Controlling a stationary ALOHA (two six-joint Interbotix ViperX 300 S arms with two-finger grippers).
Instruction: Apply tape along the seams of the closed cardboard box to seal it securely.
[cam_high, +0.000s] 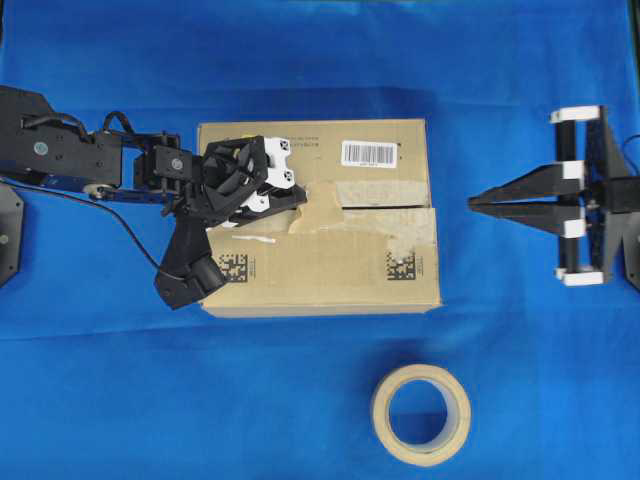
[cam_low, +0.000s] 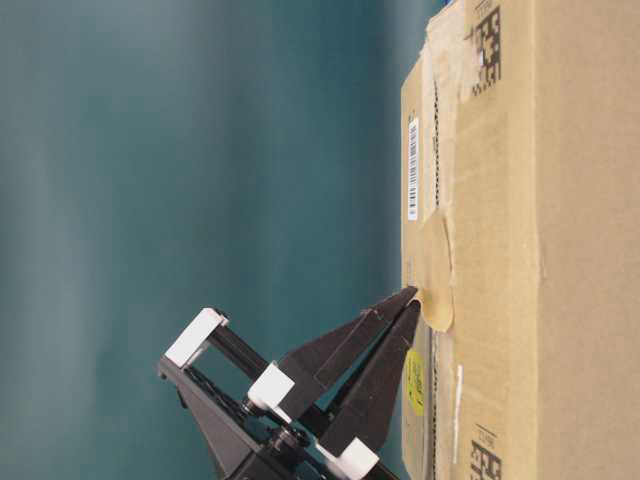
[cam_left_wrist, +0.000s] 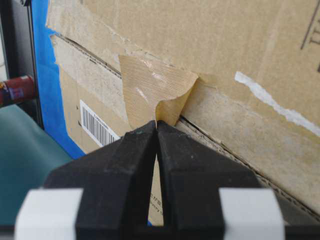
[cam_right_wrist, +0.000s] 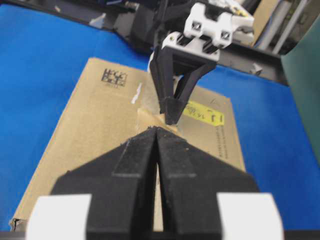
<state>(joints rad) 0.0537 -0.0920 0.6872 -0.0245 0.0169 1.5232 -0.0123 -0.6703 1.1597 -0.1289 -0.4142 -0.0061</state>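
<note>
Left wrist view: left gripper (cam_left_wrist: 156, 125) clenched on the tape (cam_left_wrist: 155, 90), tan, wrinkled, seemingly half-stuck over the seams (cam_left_wrist: 215, 142).

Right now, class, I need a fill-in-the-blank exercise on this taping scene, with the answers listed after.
1. The left gripper is shut on a corner of the ____.
2. The tape roll lies on the ____ cloth, off the cardboard box.
3. The right gripper is shut and holds ____.
4. The barcode label on the box is ____ with black bars.

Missing words: tape; blue; nothing; white
</note>
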